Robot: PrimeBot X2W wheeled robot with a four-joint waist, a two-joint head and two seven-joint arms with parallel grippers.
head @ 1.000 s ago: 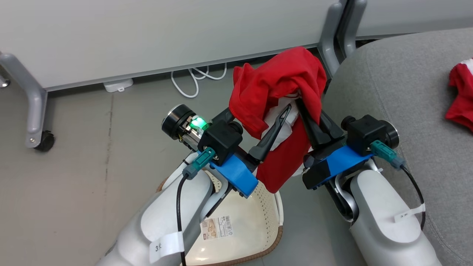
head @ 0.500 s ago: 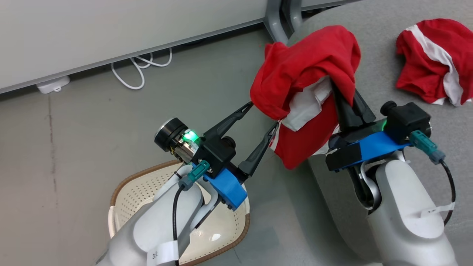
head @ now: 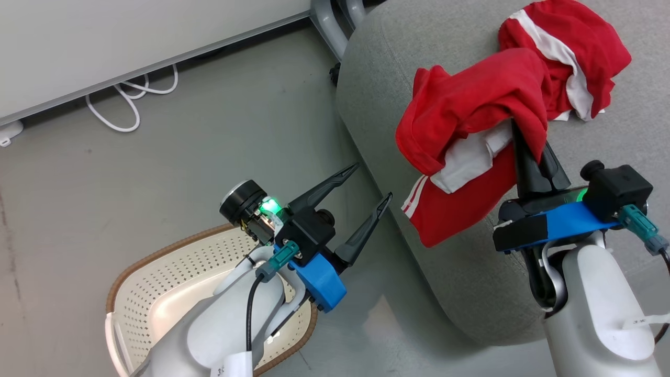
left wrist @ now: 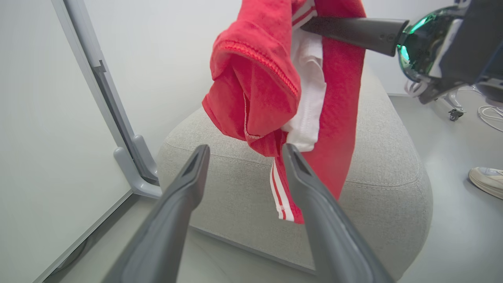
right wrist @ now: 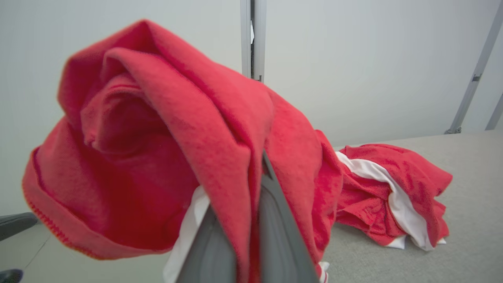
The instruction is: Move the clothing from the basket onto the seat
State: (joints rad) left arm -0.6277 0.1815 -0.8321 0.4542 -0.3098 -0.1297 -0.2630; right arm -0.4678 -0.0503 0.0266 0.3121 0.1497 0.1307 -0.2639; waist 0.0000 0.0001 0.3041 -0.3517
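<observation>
My right gripper (head: 519, 135) is shut on a piece of red clothing (head: 471, 104) with a white panel and white stripes. It holds the piece bunched over the left edge of the grey seat (head: 408, 52), with its fingertips buried in the folds (right wrist: 157, 137). Just beyond it, another piece of red and white clothing (head: 570, 47) lies crumpled on the seat (right wrist: 471, 165). My left gripper (head: 372, 181) stands open above the floor, left of the seat and apart from the hanging cloth (left wrist: 255, 78). The cream basket (head: 157, 251) sits on the floor at the lower left, partly under my left forearm.
A white panel on grey legs (head: 327, 21) runs along the back, close to the seat's far corner. A white cable (head: 125, 99) loops on the floor under it. A person's shoe (left wrist: 487, 179) rests on the floor beyond the seat's other end.
The camera has swung right. My right gripper has carried the red piece from beside the seat to over the seat's edge. My open left gripper has parted from the cloth and lags behind.
</observation>
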